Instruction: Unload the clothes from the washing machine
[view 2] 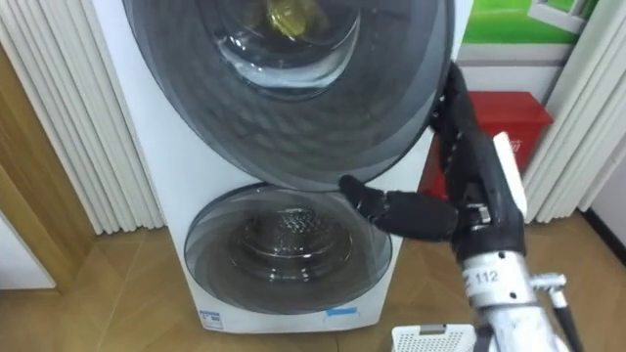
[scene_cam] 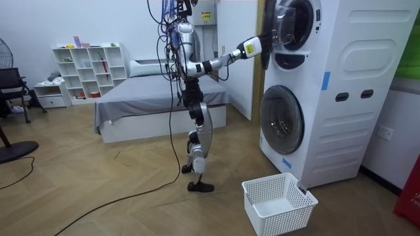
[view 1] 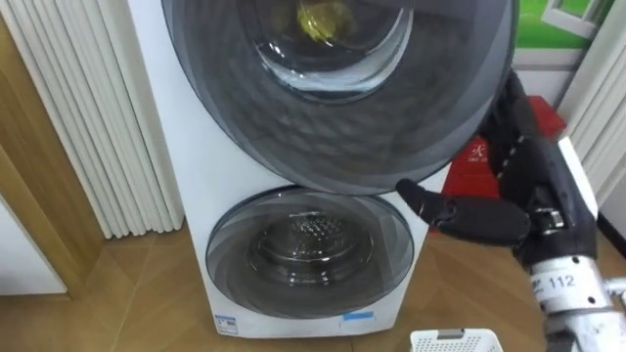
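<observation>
Robot stands upright on the wood floor facing the stacked washer (scene_cam: 348, 98), right arm raised to the upper door (view 1: 293, 127). Right hand (view 1: 533, 191) released: fingers (view 1: 509, 112) straight, laid up along the door's right rim, thumb stretched left beneath its lower edge. No cloth in it. Upper door is open, swung out from the washer. Clothes (view 1: 318, 18): a yellow item seen through the upper glass, inside the drum. Lower door (view 1: 308, 249) closed. White basket (scene_cam: 279, 200) on the floor before the washer.
</observation>
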`<state>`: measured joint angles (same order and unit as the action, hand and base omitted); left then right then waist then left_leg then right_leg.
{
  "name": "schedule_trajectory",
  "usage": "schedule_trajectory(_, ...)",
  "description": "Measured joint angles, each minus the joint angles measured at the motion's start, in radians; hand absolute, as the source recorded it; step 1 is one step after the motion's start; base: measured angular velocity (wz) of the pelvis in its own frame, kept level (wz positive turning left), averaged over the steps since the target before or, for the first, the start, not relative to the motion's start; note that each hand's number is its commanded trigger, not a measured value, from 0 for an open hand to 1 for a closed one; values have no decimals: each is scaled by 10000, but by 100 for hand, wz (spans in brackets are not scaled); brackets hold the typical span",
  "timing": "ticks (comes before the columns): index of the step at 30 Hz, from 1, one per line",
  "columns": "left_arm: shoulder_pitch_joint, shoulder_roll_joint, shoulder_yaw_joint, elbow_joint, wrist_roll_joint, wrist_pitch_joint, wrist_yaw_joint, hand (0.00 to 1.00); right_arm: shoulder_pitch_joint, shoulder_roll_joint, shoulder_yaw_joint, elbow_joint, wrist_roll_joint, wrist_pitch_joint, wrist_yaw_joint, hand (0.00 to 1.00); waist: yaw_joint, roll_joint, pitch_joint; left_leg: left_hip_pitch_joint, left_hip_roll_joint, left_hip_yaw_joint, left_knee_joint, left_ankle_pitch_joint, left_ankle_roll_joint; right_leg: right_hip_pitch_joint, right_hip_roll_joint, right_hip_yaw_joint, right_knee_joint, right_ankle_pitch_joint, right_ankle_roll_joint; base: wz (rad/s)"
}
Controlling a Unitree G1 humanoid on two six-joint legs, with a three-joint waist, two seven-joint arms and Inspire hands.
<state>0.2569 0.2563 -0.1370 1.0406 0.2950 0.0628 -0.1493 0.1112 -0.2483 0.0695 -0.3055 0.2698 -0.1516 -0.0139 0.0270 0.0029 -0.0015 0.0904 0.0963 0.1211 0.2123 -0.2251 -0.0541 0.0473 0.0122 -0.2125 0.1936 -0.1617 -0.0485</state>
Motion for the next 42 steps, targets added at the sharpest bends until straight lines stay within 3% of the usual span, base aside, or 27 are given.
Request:
schedule_trajectory(4, -188, -19, -57, -8, 16, -43, -55, 0, 259, -1, 592, 225, 197, 126, 939, 0, -64, 104, -51, -81, -12, 163, 17, 2, 3, -222, -35, 132, 221, 13, -27, -7)
schedule_trajectory(7, -314, -19, -65, 7, 23, -92, -151, 0, 407, -23, 979, 224, 286, 360, 1708, 0, -83, 178, -41, -131, -27, 162, 93, 5, 7, -271, -47, 144, 292, 16, -31, 0)
schedule_trajectory(17, -778, -107, -250, 27, 11, -298, -150, 0, 432, -177, 1956, 32, 163, 398, 3869, 0, 112, 194, 20, -168, -68, 165, 76, 4, 8, -270, -87, 152, 228, -15, 11, 1)
schedule_trajectory(27, -1070, -101, -249, 443, -1, -427, 36, 0, 438, -278, 2237, -138, -330, 403, 4531, 0, 338, 41, 107, -111, -59, 311, -6, 4, 8, -245, -77, 226, 161, -21, 21, -2)
schedule_trajectory(42, -1083, -116, -260, 516, -97, -442, 112, 0, 435, -309, 2623, -102, -404, 443, 4959, 0, 870, -22, 77, -173, -65, 257, 2, 4, 7, -118, -69, 76, -56, -32, 38, 3)
